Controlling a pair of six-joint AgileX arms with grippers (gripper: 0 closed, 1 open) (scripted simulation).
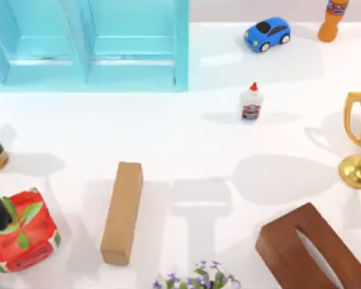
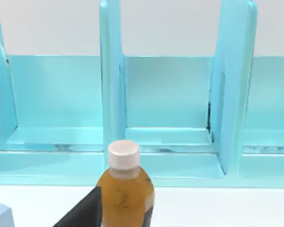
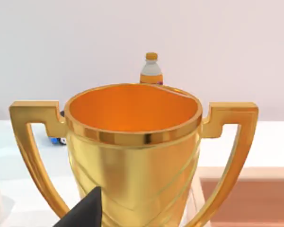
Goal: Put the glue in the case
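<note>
Right of the case (image 1: 87,45), glue (image 1: 251,103) stands upright, untouched on the bench (image 1: 186,138), free to grasp; claw states probably unknowable.

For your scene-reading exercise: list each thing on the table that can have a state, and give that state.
glue: upright, red cap on, standing on the table outside the case.
case: upright, the compartments in view hold nothing.
toy car: on its wheels.
orange bottle: upright.
trophy: upright, cup holds nothing.
wooden block: lying flat.
tissue box: slot facing up.
</note>
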